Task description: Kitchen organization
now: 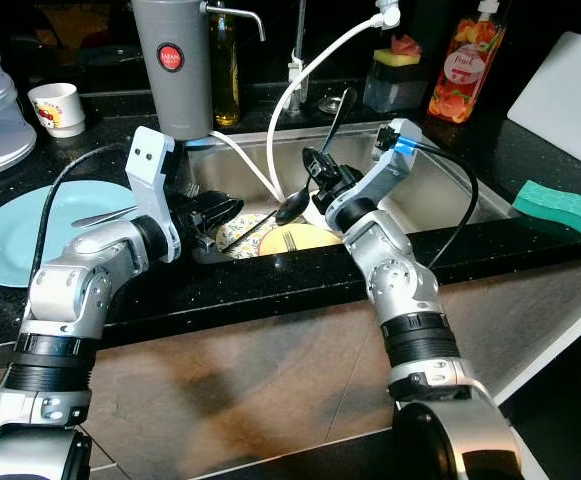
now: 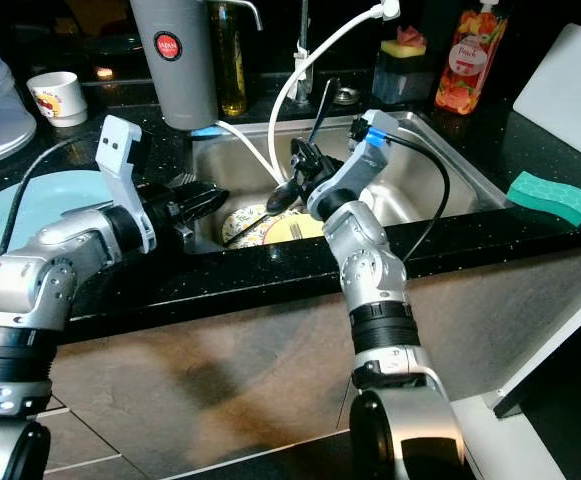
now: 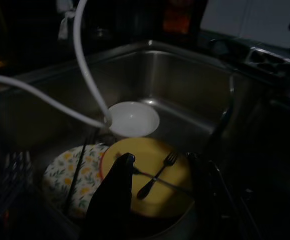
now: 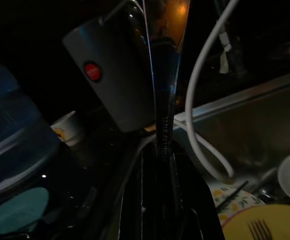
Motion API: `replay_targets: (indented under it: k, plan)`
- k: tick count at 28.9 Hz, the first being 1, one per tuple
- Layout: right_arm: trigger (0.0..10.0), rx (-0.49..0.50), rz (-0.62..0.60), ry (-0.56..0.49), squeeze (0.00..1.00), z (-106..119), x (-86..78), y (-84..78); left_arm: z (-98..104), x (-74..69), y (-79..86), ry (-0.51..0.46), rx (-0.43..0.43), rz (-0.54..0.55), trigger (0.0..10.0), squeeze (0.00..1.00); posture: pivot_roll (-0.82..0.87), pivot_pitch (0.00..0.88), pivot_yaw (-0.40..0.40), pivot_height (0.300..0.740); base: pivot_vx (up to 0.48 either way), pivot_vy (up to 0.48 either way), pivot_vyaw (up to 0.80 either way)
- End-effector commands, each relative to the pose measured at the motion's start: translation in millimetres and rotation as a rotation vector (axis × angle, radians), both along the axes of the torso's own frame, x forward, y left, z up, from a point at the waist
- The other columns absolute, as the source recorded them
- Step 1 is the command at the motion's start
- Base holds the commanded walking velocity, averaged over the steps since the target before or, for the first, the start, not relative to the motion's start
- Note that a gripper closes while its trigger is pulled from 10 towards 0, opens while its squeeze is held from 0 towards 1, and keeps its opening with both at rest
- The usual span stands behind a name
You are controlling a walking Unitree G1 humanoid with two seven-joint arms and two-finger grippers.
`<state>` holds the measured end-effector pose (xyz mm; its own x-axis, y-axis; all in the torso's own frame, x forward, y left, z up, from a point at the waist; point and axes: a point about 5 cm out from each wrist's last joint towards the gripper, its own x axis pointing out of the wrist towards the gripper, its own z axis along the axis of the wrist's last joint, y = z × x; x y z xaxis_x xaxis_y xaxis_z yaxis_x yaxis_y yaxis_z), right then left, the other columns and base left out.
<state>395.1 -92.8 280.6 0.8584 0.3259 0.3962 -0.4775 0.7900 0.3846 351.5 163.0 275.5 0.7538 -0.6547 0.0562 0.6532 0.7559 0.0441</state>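
R gripper (image 1: 320, 178) fingers pinched on a dark ladle (image 1: 292, 206), handle up, bowl hanging over the sink (image 1: 440, 190). L gripper (image 1: 220, 212) at sink's near-left edge, fingers look spread w/ nothing between. In the basin: yellow plate (image 3: 149, 175) w/ fork (image 3: 157, 175), floral plate (image 3: 67, 177), white bowl (image 3: 133, 119). Blue plate (image 1: 15, 235) w/ utensil sits on the counter. Looks early: one item lifted, most dishes left
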Motion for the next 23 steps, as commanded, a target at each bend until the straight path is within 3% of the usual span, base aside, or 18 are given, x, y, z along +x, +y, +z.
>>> replay_targets:
  k: [1, 2, 3, 4, 5, 6, 9, 15, 23]
  plan:
    - [0.0, -0.110, -0.005, -0.002, 0.00, -11, 2.0, 11.2, -9, -1.7, -3.7, 0.026, 0.062, -0.034, 10.0, 0.00, 0.03, 0.124, -0.007, 0.740, 0.000, 0.000, 0.00]
    - [0.0, -0.110, -0.005, -0.002, 0.00, -11, 2.0, 11.2, -9, -1.7, -3.7, 0.026, 0.062, -0.034, 10.0, 0.00, 0.03, 0.124, -0.007, 0.740, 0.000, 0.000, 0.00]
    - [1.2, -0.140, -0.005, 0.009, 0.00, -18, 2.7, 14.3, -12, -3.9, -7.3, 0.031, 0.073, -0.065, 10.0, 0.00, 0.03, 0.124, -0.007, 0.740, 0.000, 0.000, 0.00]
    - [9.2, -0.188, -0.016, 0.030, 0.00, -30, 3.0, 17.3, -15, -7.7, -12.1, 0.037, 0.090, -0.109, 10.0, 0.00, 0.03, 0.124, -0.007, 0.740, 0.000, 0.000, 0.00]
    - [9.2, -0.214, -0.024, 0.043, 0.00, -37, 2.9, 18.9, -17, -10.1, -15.0, 0.039, 0.099, -0.136, 10.0, 0.00, 0.03, 0.124, -0.007, 0.740, 0.000, 0.000, 0.00]
    - [10.0, -0.230, -0.040, 0.065, 0.00, -48, 2.9, 19.8, -19, -12.5, -18.2, 0.048, 0.114, -0.158, 10.0, 0.00, 0.03, 0.126, -0.008, 0.740, 0.000, 0.000, 0.00]
    - [10.0, -0.232, -0.061, 0.086, 0.00, -63, 1.9, 20.4, -21, -14.6, -21.0, 0.063, 0.137, -0.170, 10.0, 0.00, 0.03, 0.127, -0.008, 0.740, 0.000, 0.000, 0.00]
    - [10.0, -0.194, -0.086, 0.068, 0.00, -67, 1.0, 20.0, -27, -14.7, -22.5, 0.045, 0.167, -0.153, 10.0, 0.00, 0.03, 0.126, -0.007, 0.740, 0.000, 0.000, 0.00]
    - [10.0, -0.263, -0.007, 0.048, 0.00, -74, -2.8, 38.4, -33, -18.2, -26.7, 0.055, 0.182, -0.161, 10.0, 0.00, 0.03, 0.116, -0.010, 0.740, 0.000, 0.000, 0.00]
